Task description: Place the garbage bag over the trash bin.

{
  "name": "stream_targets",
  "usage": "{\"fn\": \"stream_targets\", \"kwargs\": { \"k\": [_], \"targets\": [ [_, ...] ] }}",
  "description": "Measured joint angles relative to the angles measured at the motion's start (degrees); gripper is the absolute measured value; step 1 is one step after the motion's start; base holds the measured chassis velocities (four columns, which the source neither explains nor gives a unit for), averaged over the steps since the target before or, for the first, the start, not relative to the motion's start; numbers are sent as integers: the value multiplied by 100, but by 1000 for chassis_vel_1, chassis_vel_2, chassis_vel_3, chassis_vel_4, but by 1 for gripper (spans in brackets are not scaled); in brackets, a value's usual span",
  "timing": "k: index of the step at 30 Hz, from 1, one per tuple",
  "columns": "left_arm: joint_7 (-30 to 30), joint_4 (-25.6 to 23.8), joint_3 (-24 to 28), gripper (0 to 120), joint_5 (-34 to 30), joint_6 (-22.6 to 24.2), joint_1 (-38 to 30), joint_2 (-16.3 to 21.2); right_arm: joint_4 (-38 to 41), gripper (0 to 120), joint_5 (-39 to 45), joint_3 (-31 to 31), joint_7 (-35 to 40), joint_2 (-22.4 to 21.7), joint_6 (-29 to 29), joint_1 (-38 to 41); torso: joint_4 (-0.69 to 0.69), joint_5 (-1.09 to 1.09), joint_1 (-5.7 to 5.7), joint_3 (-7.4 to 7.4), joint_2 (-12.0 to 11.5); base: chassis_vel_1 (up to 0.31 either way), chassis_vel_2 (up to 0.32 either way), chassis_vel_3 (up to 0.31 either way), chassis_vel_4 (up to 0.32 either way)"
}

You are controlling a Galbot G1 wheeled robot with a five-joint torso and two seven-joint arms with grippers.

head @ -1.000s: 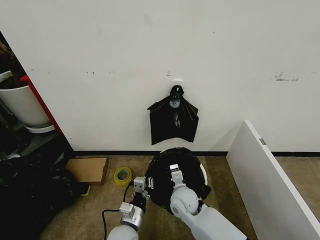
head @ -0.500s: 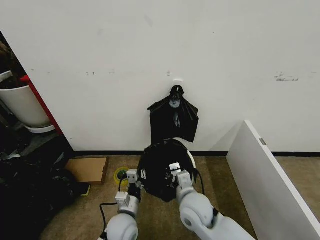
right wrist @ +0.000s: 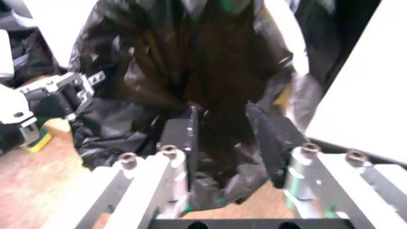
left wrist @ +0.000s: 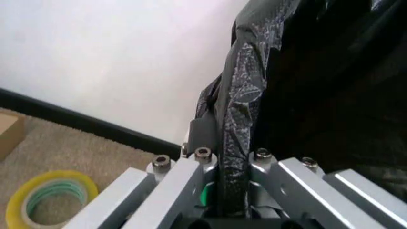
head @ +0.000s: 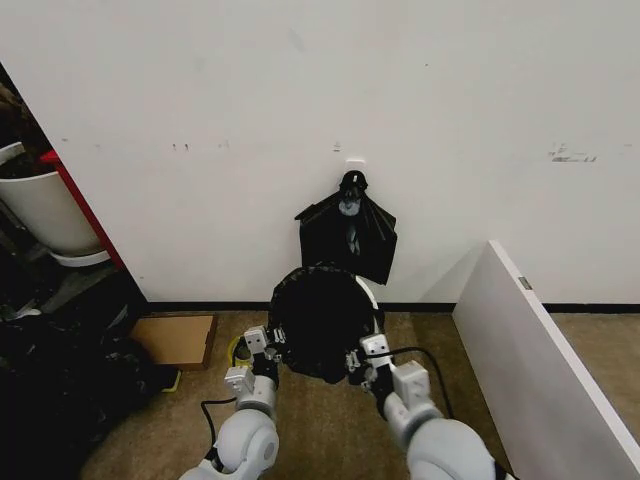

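Note:
The garbage bag [head: 318, 322], glossy black and crinkly, hangs spread between my two grippers just in front of the wall. A cream-white sliver of the trash bin [head: 371, 297] shows along the bag's right edge; the bag covers the rest of it. My left gripper [head: 260, 345] is at the bag's left side. In the left wrist view it [left wrist: 222, 138] is shut on a fold of the bag [left wrist: 245, 95]. My right gripper [head: 362, 362] is opening at the lower right side. In the right wrist view its fingers [right wrist: 190, 138] stand apart in front of bunched black plastic [right wrist: 190, 57].
A flat bunch of black bags [head: 348, 240] hangs from a wall hook just behind. A yellow tape roll [left wrist: 47, 202] and a cardboard box [head: 178, 340] lie on the carpet at left. A white board [head: 530, 360] leans at right. A white tub [head: 45, 205] and dark clutter stand far left.
Both grippers have moved toward the wall, spreading apart, and the right one has risen. The bag with the white rim has shifted up and to the left with them.

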Motion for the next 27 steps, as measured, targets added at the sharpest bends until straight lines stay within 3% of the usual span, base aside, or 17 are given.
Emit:
{"fn": "stream_targets", "kwargs": {
  "k": [11, 13, 17, 22, 27],
  "targets": [
    [-112, -194, -181, 0, -863, 241, -81, 252, 1, 76, 130, 314, -582, -93, 446, -346, 0, -1, 0, 0, 0, 0, 0, 0, 0],
    [-109, -205, -186, 0, -892, 245, -74, 277, -41, 79, 95, 316, -607, -93, 488, -344, 0, -1, 0, 0, 0, 0, 0, 0, 0],
    [-99, -295, -193, 0, -953, 259, 4, 314, -377, 97, -157, 288, -624, -38, 643, -238, 1, -1, 0, 0, 0, 0, 0, 0, 0],
    [-81, -358, -190, 0, -939, 265, 57, 288, -605, 98, -143, 260, -595, -9, 692, -153, 1, -1, 0, 0, 0, 0, 0, 0, 0],
    [-68, -369, -181, 0, -910, 265, 72, 286, -661, 85, 98, 253, -503, 19, 682, -85, 0, -1, 0, 0, 0, 0, 0, 0, 0]
  ]
}}
